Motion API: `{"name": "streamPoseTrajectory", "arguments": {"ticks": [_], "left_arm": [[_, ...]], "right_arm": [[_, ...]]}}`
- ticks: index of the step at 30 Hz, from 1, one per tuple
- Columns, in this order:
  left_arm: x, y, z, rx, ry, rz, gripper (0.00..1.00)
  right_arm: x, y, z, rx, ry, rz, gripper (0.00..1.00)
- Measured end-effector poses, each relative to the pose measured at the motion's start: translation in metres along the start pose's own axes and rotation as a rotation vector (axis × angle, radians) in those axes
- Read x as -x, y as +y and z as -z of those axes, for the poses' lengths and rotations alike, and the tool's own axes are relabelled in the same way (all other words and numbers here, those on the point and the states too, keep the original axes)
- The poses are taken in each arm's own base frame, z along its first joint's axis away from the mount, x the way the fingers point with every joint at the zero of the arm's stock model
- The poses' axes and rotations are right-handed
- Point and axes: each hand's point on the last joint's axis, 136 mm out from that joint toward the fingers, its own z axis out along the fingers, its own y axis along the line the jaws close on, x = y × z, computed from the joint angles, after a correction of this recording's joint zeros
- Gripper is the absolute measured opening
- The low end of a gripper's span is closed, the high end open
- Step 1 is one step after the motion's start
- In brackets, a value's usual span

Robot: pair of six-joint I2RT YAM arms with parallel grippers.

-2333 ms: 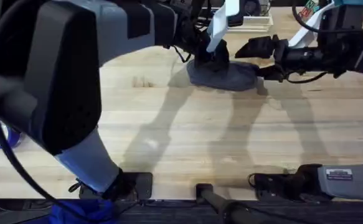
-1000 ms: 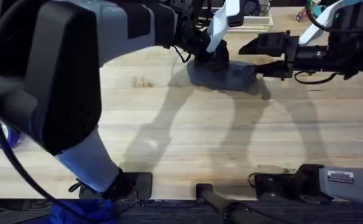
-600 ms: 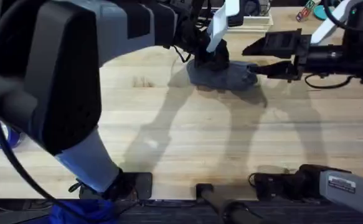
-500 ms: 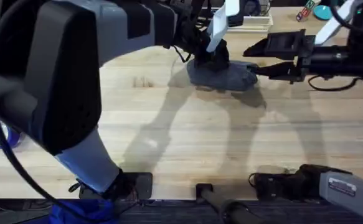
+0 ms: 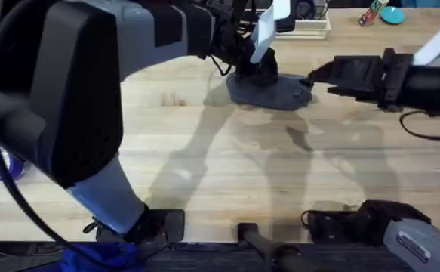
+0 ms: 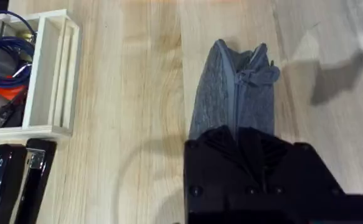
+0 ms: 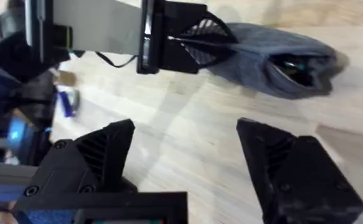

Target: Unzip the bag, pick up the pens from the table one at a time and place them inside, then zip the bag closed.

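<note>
The grey bag point(image 5: 272, 92) lies on the table point(image 5: 227, 159) at the far middle. My left gripper point(image 5: 259, 74) is shut on its left end; in the left wrist view the black fingers point(image 6: 240, 134) clamp the fabric beside the zipper of the bag point(image 6: 234, 87). My right gripper point(image 5: 315, 75) hovers just right of the bag, open and holding nothing. In the right wrist view its fingers point(image 7: 187, 162) stand wide apart, facing the bag's point(image 7: 262, 59) gaping end, where something dark with a blue-green glint point(image 7: 293, 65) shows. The pens are otherwise hidden.
A white wooden organiser point(image 6: 41, 68) with cables sits beyond the bag's right half, with a black stapler to the organiser's left. Small coloured items point(image 5: 378, 11) lie at the far right. The left arm's large body point(image 5: 76, 91) hangs over the table's left side.
My right gripper has drawn back to the right, away from the bag's right end. The left gripper and the bag have stayed in place.
</note>
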Motion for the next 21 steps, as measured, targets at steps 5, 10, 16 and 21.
{"name": "streamPoseTrajectory", "arguments": {"ticks": [5, 10, 16, 21], "left_arm": [[0.0, 0.0, 0.0, 0.0, 0.0, 0.0, 0.041], [0.0, 0.0, 0.0, 0.0, 0.0, 0.0, 0.041], [0.0, 0.0, 0.0, 0.0, 0.0, 0.0, 0.041], [0.0, 0.0, 0.0, 0.0, 0.0, -0.001, 0.041]], "right_arm": [[-0.012, -0.006, 0.015, -0.099, -0.024, -0.015, 0.997], [-0.02, -0.011, 0.028, -0.187, -0.052, -0.012, 0.997], [-0.03, -0.013, 0.025, -0.269, -0.02, 0.061, 0.997], [-0.038, -0.013, 0.018, -0.351, 0.013, 0.161, 0.997]]}}
